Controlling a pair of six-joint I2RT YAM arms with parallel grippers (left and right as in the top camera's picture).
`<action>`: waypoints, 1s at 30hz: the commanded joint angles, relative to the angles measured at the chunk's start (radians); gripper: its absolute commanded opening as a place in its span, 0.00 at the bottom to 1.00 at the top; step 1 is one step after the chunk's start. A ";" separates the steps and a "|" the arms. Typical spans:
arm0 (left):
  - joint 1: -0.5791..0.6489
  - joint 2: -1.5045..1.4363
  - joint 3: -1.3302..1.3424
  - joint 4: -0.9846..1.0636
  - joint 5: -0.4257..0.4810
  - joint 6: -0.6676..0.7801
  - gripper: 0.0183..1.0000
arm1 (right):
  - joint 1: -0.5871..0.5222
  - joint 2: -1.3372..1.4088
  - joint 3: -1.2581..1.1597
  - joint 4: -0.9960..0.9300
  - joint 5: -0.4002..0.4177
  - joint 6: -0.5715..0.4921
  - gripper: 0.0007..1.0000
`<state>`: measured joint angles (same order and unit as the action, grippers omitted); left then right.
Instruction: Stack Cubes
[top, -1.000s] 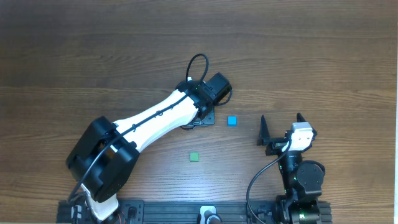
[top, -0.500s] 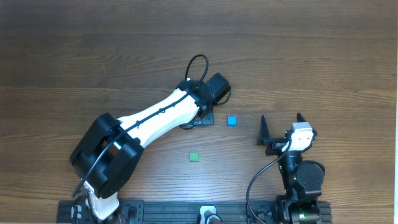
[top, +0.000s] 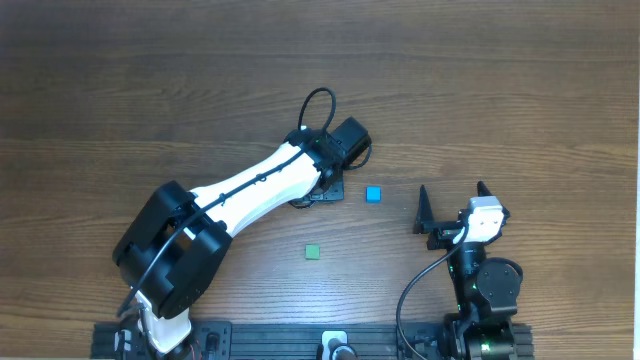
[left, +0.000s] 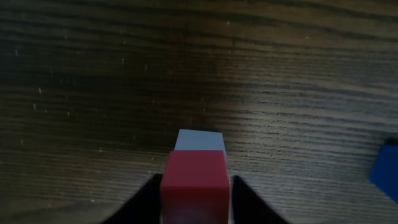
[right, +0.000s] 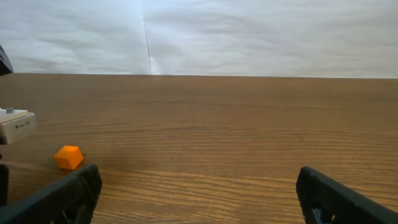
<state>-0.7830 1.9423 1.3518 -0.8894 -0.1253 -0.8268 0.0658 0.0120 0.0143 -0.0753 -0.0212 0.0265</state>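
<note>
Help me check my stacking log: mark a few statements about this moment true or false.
1. The left tool is closed on a red cube. True.
2. The right tool grips the green cube. False: it is open and empty, and the green cube lies alone on the table.
3. A blue cube lies on the table between the two tools. True.
4. The orange cube sits on top of the blue cube. False: it rests on the table by itself.

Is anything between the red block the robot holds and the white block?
Nothing visible. The left gripper holds the small red cube close to the small white cube; the blue cube sits apart.
</note>
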 joint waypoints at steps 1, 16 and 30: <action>0.007 0.020 -0.011 0.005 0.009 0.007 0.53 | -0.006 -0.006 -0.009 0.002 -0.008 0.002 0.99; 0.053 0.003 0.066 0.034 0.004 0.011 0.83 | -0.006 -0.006 -0.009 0.002 -0.008 0.002 0.99; 0.196 0.195 0.294 0.083 0.013 0.155 0.80 | -0.006 -0.006 -0.009 0.002 -0.008 0.002 0.99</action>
<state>-0.5919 2.0743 1.6352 -0.8291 -0.1127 -0.7208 0.0658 0.0120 0.0143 -0.0753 -0.0212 0.0261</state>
